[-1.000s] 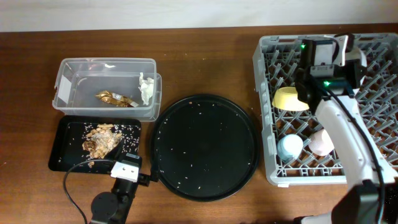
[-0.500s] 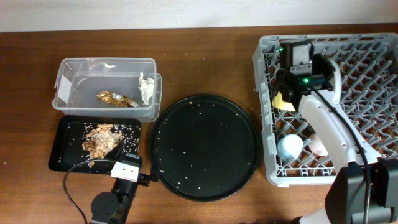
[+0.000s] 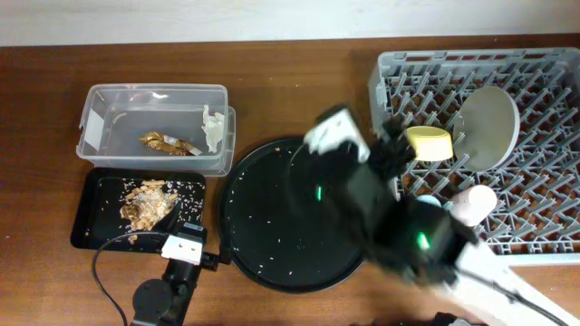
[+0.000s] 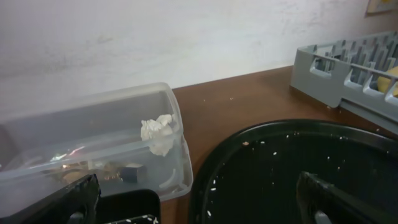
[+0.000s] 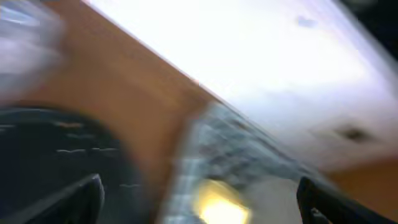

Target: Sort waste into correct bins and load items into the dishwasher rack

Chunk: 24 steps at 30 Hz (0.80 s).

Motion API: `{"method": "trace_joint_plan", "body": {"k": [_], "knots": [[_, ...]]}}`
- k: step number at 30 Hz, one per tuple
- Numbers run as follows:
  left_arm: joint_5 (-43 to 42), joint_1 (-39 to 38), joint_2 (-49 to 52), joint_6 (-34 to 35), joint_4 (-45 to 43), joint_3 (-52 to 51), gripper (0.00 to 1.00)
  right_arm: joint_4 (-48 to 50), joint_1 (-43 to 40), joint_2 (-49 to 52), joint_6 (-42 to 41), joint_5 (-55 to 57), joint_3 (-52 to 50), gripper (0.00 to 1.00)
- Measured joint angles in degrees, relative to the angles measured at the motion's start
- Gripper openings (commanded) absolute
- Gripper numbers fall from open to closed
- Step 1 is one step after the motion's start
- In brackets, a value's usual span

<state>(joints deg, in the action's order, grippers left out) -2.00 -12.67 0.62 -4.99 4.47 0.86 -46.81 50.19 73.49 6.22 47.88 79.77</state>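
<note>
The grey dishwasher rack (image 3: 544, 244) stands at the right. In it a pale grey plate (image 3: 489, 127) leans on edge, with a yellow bowl (image 3: 428, 143), a pink cup (image 3: 473, 204) and a partly hidden light blue cup (image 3: 422, 201). My right gripper (image 5: 200, 211) is open and empty. It shows as a blur (image 3: 388, 156) at the rack's left wall, its arm over the round black tray. The clear tub (image 3: 100, 136) holds a gold wrapper (image 3: 168, 143) and a white tissue (image 3: 213, 129). Food scraps (image 3: 149, 204) lie in the shallow black tray (image 3: 91, 226). My left gripper (image 4: 202, 211) hangs open and empty low between shallow tray and round tray.
A large round black tray (image 3: 299, 213) dotted with rice grains fills the table's middle. A black cable (image 3: 104, 281) loops by the left arm at the front edge. A pale wall (image 4: 186, 31) rises behind the table.
The right gripper has opened and swung left out of the rack to over the round tray. The plate now shows, leaning in the rack. The left arm has not moved.
</note>
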Motion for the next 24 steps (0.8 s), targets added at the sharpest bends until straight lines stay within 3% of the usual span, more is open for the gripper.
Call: {"method": "trace_joint_plan", "body": {"k": [1,6,14,16,21,24], "knots": [[0.0,0.0,0.0,0.0,-0.1,0.0,0.99,-1.7,6.1,-3.3,-4.1,-3.6,0.1,0.98],[0.0,0.0,0.0,0.0,0.0,0.0,1.00,-5.1,17.4,-9.5,-13.1,-13.7,0.2,0.98],[0.0,0.0,0.0,0.0,0.0,0.0,0.99,-7.1,17.1,-15.5,-15.1,-16.3,0.2,0.98],[0.0,0.0,0.0,0.0,0.0,0.0,0.99,-5.5,10.4,-21.6,-15.3,-18.2,0.2,0.98],[0.0,0.0,0.0,0.0,0.0,0.0,1.00,-4.7,-22.6,-26.3,-14.1,-41.1,-0.7,0.98],[0.0,0.0,0.0,0.0,0.0,0.0,1.00,-5.2,-41.4,-30.8,-12.1,-51.7,-10.0,0.98]]}}
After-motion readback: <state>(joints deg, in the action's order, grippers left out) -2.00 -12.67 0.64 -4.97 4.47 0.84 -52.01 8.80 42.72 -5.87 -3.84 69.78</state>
